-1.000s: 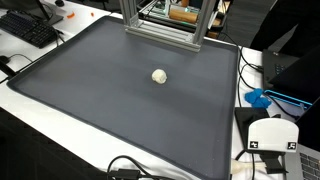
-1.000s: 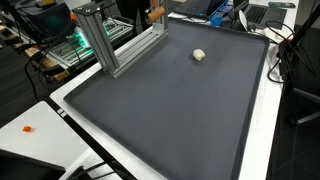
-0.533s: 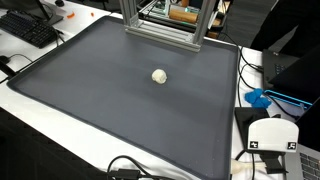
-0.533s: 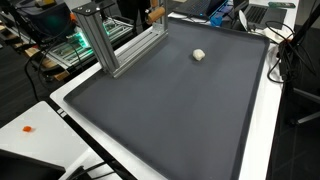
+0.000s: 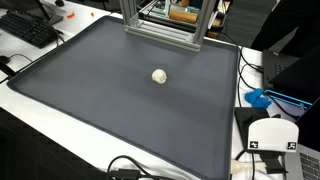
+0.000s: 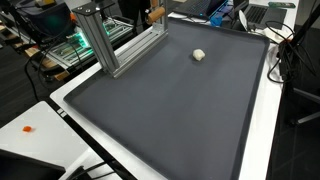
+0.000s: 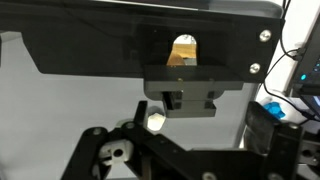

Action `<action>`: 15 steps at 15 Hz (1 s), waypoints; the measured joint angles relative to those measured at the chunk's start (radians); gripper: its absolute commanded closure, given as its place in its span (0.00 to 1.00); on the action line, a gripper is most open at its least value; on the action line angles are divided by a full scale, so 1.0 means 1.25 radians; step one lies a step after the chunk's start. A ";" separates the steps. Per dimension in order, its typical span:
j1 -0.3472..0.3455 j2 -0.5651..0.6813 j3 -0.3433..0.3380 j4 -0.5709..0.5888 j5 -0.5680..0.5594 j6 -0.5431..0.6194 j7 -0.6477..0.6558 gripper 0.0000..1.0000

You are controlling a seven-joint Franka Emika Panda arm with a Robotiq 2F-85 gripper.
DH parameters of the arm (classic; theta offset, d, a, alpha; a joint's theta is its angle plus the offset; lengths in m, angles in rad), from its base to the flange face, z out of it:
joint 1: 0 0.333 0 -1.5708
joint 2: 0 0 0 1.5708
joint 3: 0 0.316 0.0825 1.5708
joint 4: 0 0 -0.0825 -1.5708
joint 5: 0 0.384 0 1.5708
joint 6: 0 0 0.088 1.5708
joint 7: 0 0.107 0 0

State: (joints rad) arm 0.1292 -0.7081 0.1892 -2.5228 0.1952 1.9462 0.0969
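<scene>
ball [image 7: 155, 121] half hidden, hand [image 7: 190, 152] cut off

Both exterior cameras were mounted high and looked steeply down on the dark mat [image 5: 100, 95] at middle range. In an exterior view the aluminium frame [image 5: 160, 25] stood at the mat's far edge. In an exterior view taken from a near corner, the frame [image 6: 120, 45] ran along the left edge. Both exterior views shared the mat, the frame and the small white ball [image 5: 159, 75]. The wrist camera sat very close to dark hardware, and which way it faced could not be told.
</scene>
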 measured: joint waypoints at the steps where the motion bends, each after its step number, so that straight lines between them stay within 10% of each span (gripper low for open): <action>1: 0.004 0.008 0.008 -0.002 0.000 0.020 0.002 0.00; 15: 0.003 0.088 0.039 -0.013 -0.086 0.116 0.071 0.00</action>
State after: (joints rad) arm 0.1328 -0.5987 0.2378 -2.5386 0.0880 2.0909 0.1857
